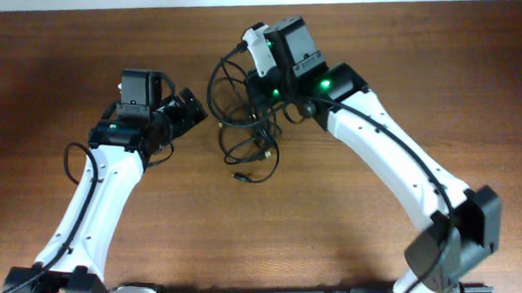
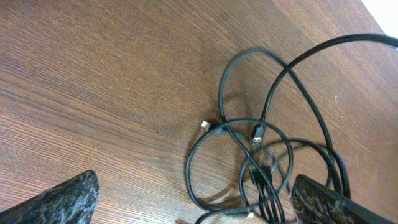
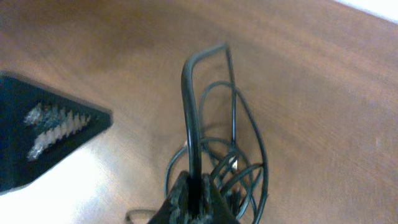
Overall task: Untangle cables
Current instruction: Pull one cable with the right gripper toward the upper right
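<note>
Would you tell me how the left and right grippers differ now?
The left gripper is wide open; the right gripper is shut. The left gripper sits beside the cables; the right gripper is over them, a cable pinched between its fingers. Both have black fingers.

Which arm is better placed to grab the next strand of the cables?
Left. The left gripper is open, facing the cables, with loops ahead of its fingers. The right gripper is already shut on one, holding it raised.
</note>
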You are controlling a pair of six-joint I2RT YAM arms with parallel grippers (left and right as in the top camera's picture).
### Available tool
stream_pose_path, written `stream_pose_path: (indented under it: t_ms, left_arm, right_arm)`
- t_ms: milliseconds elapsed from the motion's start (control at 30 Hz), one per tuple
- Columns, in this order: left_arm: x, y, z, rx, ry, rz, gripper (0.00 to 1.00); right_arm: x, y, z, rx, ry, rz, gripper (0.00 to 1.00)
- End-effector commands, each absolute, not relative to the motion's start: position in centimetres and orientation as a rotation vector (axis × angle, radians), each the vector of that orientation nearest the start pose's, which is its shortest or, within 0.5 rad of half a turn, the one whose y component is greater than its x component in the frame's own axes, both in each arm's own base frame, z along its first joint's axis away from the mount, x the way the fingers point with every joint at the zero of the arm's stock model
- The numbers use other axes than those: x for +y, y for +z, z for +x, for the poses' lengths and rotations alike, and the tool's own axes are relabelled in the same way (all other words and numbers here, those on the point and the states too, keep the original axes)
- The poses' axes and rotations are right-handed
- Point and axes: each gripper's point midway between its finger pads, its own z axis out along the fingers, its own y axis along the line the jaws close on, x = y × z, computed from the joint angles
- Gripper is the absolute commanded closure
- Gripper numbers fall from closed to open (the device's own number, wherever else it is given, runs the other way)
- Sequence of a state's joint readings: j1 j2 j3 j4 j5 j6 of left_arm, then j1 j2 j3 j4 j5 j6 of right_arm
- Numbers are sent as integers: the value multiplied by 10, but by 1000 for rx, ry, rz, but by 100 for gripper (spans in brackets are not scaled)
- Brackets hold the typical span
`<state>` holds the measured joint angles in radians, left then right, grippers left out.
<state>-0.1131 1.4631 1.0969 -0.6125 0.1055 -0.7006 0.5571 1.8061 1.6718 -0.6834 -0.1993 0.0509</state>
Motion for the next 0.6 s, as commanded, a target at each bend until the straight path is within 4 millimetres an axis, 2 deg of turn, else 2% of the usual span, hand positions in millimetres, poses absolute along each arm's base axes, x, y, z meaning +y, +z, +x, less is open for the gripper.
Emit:
stream_pose_path:
  t_ms: [0, 67, 100, 200, 233, 267, 300, 333, 367, 400, 433, 467, 500, 533, 567]
  left_arm:
    - [-64, 152, 377, 2475, -463, -703, 1]
    - [-72, 155, 379, 2470, -482, -674, 1]
    - [-84, 157, 380, 2467, -503, -632, 1]
    - [-144, 147, 380, 2508, -566, -417, 1]
    - [-165, 139, 383, 2518, -596, -317, 1]
    - [-179, 124, 388, 2535, -613, -288, 1]
    - [-197, 115, 391, 2551, -729, -243, 0]
    - [-217, 109, 391, 2558, -869, -186, 4]
    - [-230, 96, 389, 2588, -962, -153, 46]
    - [-231, 84, 385, 2628, -966, -161, 75]
    - [-226, 70, 378, 2690, -933, -193, 100]
    - [-215, 69, 380, 2688, -894, -131, 100]
    - [-194, 77, 387, 2663, -866, -140, 100]
    - [-148, 96, 399, 2609, -830, -264, 100]
    - [-108, 117, 408, 2539, -805, -372, 100]
  right_arm:
    - [283, 251, 376, 2346, 572, -700, 96]
    - [283, 257, 376, 2346, 593, -652, 96]
    - [284, 259, 377, 2334, 596, -650, 96]
    - [286, 262, 380, 2317, 600, -648, 96]
    - [286, 262, 379, 2320, 599, -649, 96]
    - [286, 261, 379, 2321, 599, -649, 96]
    - [285, 261, 379, 2322, 599, -649, 96]
    - [285, 261, 379, 2322, 599, -649, 96]
    - [285, 261, 379, 2321, 598, -648, 96]
    - [285, 261, 380, 2321, 593, -647, 96]
    - [278, 260, 385, 2328, 564, -623, 96]
    - [258, 256, 392, 2358, 499, -570, 96]
    - [212, 244, 403, 2455, 376, -393, 96]
    - [137, 228, 410, 2577, 178, -97, 96]
    - [94, 220, 409, 2625, 74, 80, 96]
